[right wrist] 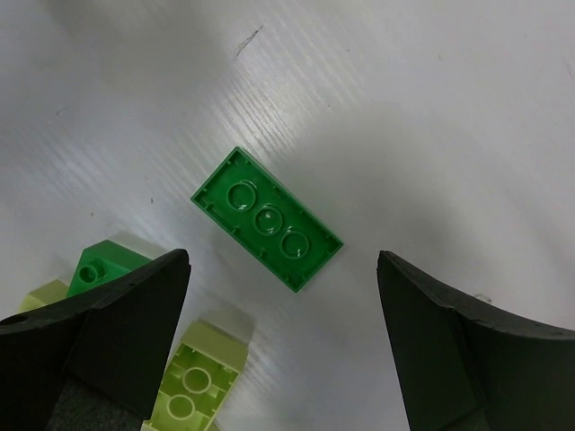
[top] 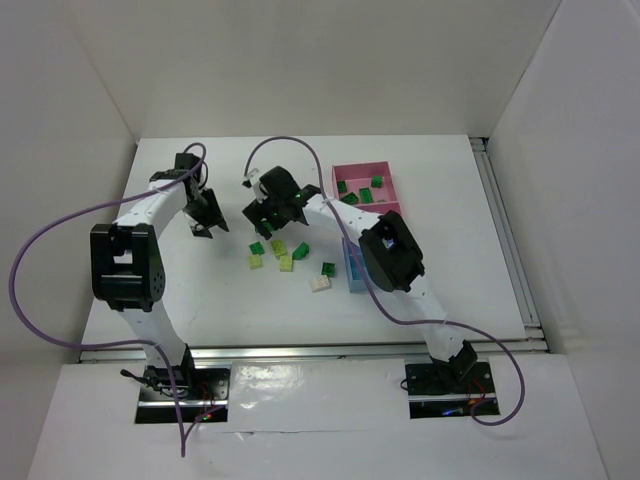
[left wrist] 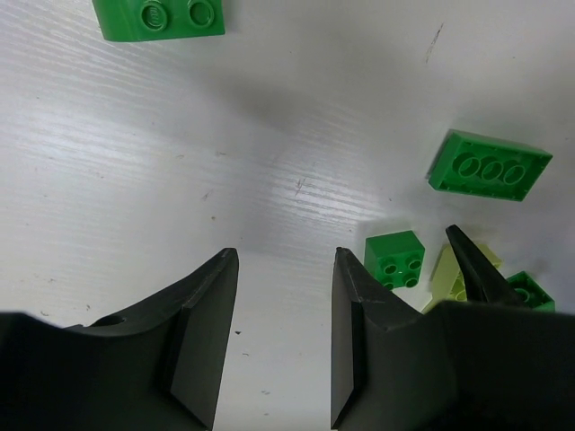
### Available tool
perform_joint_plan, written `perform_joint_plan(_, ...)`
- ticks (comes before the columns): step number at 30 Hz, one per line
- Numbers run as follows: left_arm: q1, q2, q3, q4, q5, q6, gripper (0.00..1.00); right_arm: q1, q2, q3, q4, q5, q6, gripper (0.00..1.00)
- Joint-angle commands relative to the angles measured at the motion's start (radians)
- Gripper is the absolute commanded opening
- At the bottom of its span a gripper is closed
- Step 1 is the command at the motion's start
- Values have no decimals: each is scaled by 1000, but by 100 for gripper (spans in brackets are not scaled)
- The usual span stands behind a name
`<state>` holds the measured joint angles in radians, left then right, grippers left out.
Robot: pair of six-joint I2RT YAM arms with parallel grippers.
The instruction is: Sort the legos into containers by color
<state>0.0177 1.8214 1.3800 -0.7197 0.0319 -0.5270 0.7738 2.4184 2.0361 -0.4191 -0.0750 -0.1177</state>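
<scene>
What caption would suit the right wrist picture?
Open right hand poised above a dark green plastic brick lying underside up on the white table.

On my overhead feed, the white worktop carries a loose scatter of small bricks near its middle, dark green and pale yellow-green ones lying close together. A little to their right sits a dark green brick, with a cream brick just beside it. The row of bins stands on the right half, pink at the far end and a blue bin nearer me. On the right wrist feed I see one green brick lying hollow side up on the bare surface, with a pale yellow-green brick near it, also hollow side up.
</scene>
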Motion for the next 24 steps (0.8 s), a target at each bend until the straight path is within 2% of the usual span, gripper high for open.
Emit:
perform_joint_plan(1,7,-30,31,-21,8,2,52,-4,19,-7,40,38,-19,92)
perform_joint_plan(7,7,-20,31,-21,8,12,52,-4,90,67,86,106,6,88)
perform_joint_plan(11,7,-20,50,-30,-3,21,52,-4,111,79,120,106,35,79)
perform_joint_plan(16,7,-11,50,-30,-3,21,52,-4,111,88,132,77,35,58)
perform_joint_plan(17,7,-11,50,-30,-3,21,52,-4,111,88,132,76,35,48)
perform_joint_plan(20,7,-11,50,-30,-3,21,52,-4,65,62,132,107,46,36)
perform_joint_plan(21,7,-11,50,-30,-3,21,52,-13,51,52,132,151,55,29)
perform_joint_plan(24,7,-2,41,-30,6,21,52,-22,-16,52,119,204,81,29)
